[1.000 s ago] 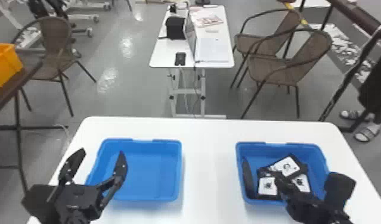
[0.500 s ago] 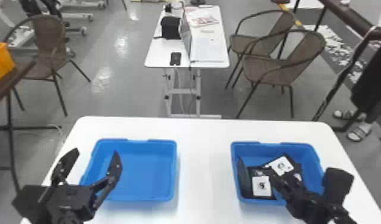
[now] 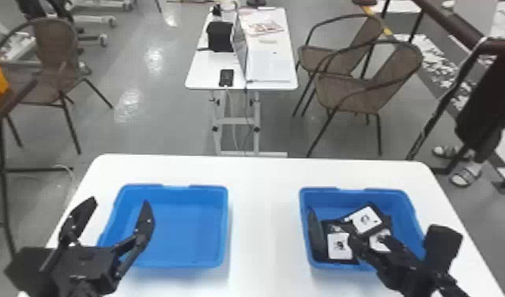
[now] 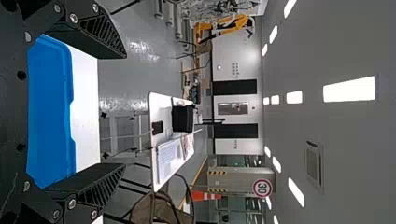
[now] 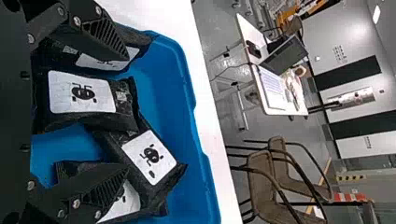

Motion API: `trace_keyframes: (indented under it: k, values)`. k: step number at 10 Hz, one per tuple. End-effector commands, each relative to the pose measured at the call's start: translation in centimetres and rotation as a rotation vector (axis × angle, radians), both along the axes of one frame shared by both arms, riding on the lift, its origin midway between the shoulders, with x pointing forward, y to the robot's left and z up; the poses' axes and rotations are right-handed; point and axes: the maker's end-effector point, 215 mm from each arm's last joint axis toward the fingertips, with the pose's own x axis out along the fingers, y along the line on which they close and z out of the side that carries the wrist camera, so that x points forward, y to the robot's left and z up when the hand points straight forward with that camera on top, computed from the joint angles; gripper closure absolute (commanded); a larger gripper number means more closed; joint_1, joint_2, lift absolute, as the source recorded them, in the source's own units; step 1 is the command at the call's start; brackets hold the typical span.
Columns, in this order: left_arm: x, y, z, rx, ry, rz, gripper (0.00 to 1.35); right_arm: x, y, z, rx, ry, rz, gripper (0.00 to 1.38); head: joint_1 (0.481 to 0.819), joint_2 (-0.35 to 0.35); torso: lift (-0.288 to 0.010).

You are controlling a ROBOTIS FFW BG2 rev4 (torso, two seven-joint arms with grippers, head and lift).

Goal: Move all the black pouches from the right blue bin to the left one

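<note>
Pouches, at least four, lie overlapped in the right bin: one at near left, label up; one askew on the far side; one at right, partly covered; one by the left wall. Over them is the right gripper, fingers spread wide, with nothing gripped. Beyond the bin's left wall comes bare table, then the left bin, with no pouch in it. The left gripper waits over its left part, wide open and holding nothing.

As I judge it, the first grasp is due and the whole transfer remains. The likeliest trouble is a double pick: closing across that overlap could drag up a second pouch, which may drop on the way over. The left finger is tight to the left wall, so going lower could jam it there or pin the pouch beneath. A grip on a loose corner alone might slip.
</note>
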Motion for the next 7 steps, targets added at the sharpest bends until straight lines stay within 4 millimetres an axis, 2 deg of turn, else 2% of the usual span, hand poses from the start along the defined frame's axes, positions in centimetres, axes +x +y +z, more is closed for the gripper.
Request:
trace_keyframes:
  k: [1, 3, 5, 7]
  values:
    - [0.0, 0.0, -0.1, 0.000, 0.002, 0.000, 0.21, 0.3, -0.5, -0.9, -0.030, 0.017, 0.002, 0.20, 0.695, -0.024, 0.010]
    - [0.2, 0.1, 0.1, 0.000, -0.003, 0.002, 0.21, 1.4, -0.1, -2.5, -0.018, 0.045, 0.007, 0.20, 0.695, -0.032, 0.010]
    - [0.2, 0.1, 0.0, 0.001, -0.003, 0.002, 0.21, 2.0, 1.4, -5.5, 0.037, 0.118, 0.074, 0.20, 0.695, -0.026, 0.010]
    - [0.3, 0.0, 0.1, 0.001, -0.006, -0.001, 0.21, 2.5, 2.9, -6.7, 0.056, 0.144, 0.115, 0.20, 0.695, -0.001, 0.010]
